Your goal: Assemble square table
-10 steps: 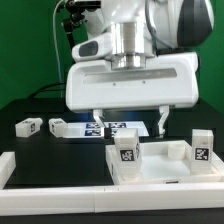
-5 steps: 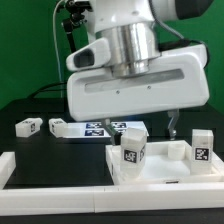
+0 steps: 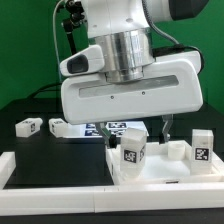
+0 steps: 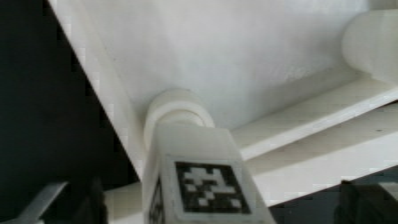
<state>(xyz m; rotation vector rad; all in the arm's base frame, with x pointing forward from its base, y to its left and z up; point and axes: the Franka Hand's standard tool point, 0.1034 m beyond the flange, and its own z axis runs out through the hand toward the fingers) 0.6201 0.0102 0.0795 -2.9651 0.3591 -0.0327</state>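
The white square tabletop slab (image 3: 160,170) lies at the exterior view's lower right. A white leg with a tag (image 3: 131,149) stands upright on its near-left corner. Another tagged leg (image 3: 203,147) stands at the slab's right side. Two more legs (image 3: 28,125) (image 3: 60,126) lie on the black table at the left. My gripper (image 3: 134,130) hangs open just above the upright leg. In the wrist view the leg (image 4: 210,180) stands between my dark fingers (image 4: 43,202), not touched, with the slab (image 4: 231,60) behind it. The gripper (image 4: 205,208) holds nothing.
The marker board (image 3: 112,128) lies flat behind the slab, partly hidden by my hand. A long white border rail (image 3: 50,186) runs along the table's front edge. A green wall stands behind.
My hand has turned, staying almost in place over the upright leg. The upright leg has turned and shifted slightly to the right; the other parts have not moved.
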